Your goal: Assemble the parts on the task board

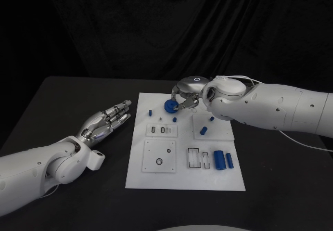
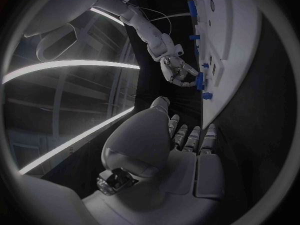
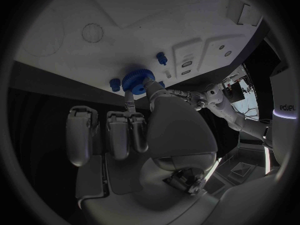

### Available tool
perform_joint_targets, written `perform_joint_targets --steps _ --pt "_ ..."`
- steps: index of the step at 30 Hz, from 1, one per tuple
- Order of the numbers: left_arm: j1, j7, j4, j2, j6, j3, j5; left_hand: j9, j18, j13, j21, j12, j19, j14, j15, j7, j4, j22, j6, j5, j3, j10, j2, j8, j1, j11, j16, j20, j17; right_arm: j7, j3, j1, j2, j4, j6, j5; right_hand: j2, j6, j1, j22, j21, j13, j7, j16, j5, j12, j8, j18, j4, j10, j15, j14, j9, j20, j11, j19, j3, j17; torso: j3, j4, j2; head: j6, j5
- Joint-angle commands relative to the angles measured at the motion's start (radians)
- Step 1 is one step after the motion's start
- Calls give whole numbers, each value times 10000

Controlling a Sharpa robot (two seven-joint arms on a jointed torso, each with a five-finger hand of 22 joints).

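Right hand (image 1: 186, 96) sits over the middle of the white board's far edge, thumb and fingers pinching a round blue gear (image 1: 171, 105). From the head view the gear looks to be at or just above the board surface; whether it is seated cannot be told. Left hand (image 1: 108, 120) is held above the black table (image 1: 62, 110) just beside the board's left edge, fingers straight and pressed together, holding nothing.

Other blue parts on the board: a small peg (image 1: 150, 112) near the gear, a short piece (image 1: 203, 130) right of centre, and two cylinders (image 1: 223, 160) standing side by side near the right edge.

Handling, as a judgement: the gear looks like hard plastic, light and stiff, unlikely to deform or break under a firm pinch. Its toothed rim should give grip, so the rim is the place to hold it, leaving the centre free for any post. Small and light means it could tip or flick away if released off-level.

Views compared: the right wrist view shows the gear's (image 3: 135, 81) teeth and the fingertip against its rim, with a small blue piece (image 3: 114, 83) close beside it; the head view also shows that contact, from above. The left wrist view shows the right hand (image 2: 180, 71) side-on at the board edge.
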Motion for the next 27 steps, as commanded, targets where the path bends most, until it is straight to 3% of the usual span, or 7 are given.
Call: perform_joint_targets --steps 1,6,13,19,21,27 --pt "-12 935 0 29 144 7 -19 -11 157 -12 9 -1 -9 -34 38 5 23 -13 -91 -35 29 7 -1 -10 -88 62 -8 41 -8 26 10 -65 54 -92 247 -59 98 -68 -14 2111 -85 2629 -9 29 35 26 -78 -65 -5 1041 13 1066 2182 -19 44 190 62 2634 -5 -13 -16 -27 36" --pt "-12 924 -8 22 150 7 -19 -11 157 -12 9 -1 -9 -34 38 5 23 -13 -91 -35 29 7 -1 -10 -88 62 -8 41 -8 30 12 -94 87 -147 241 -59 87 -177 -43 2089 -154 2629 41 29 34 26 -251 -47 -19 1041 55 1066 2121 19 92 140 98 2634 -6 -16 -18 -39 36" --pt "-13 920 -27 43 165 7 -19 -11 156 -12 9 -1 -9 -36 44 3 23 -13 -97 -71 32 5 -3 -10 -99 73 -8 46 -9 2 13 -105 116 -174 234 -59 54 -472 -128 2062 -294 2629 127 29 34 26 -985 -15 -61 1041 137 1066 1816 118 183 53 254 2634 -3 -23 -20 -66 31" --pt "-14 914 -42 56 176 7 -19 -11 156 -12 9 -1 -9 -36 44 3 23 -13 -97 -71 32 5 -3 -10 -99 73 -8 46 -9 -66 14 -108 133 -178 140 -59 61 -560 -140 2016 -440 2629 152 29 36 26 -1335 22 -94 1041 162 1066 1628 145 207 -43 358 2634 -2 -29 -20 -72 38" --pt "-14 910 -44 56 178 7 -19 -11 156 -12 9 -1 -9 -36 44 3 23 -13 -97 -71 32 5 -3 -10 -99 73 -8 46 -9 -113 15 -108 133 -178 102 -59 63 -793 -199 1967 -602 2629 192 29 35 26 -1755 62 -94 1041 196 1066 1373 168 233 -147 450 2634 0 -37 -18 -76 50" --pt "-15 904 -52 62 186 7 -19 -11 156 -12 9 -1 -9 -36 44 3 23 -13 -97 -71 32 5 -3 -10 -99 73 -8 46 -9 -157 16 -108 146 -189 57 -59 74 -1107 -298 1903 -834 2629 243 29 31 26 -2316 113 -101 1041 238 1066 994 215 282 -285 569 2634 2 -31 -20 -83 41"
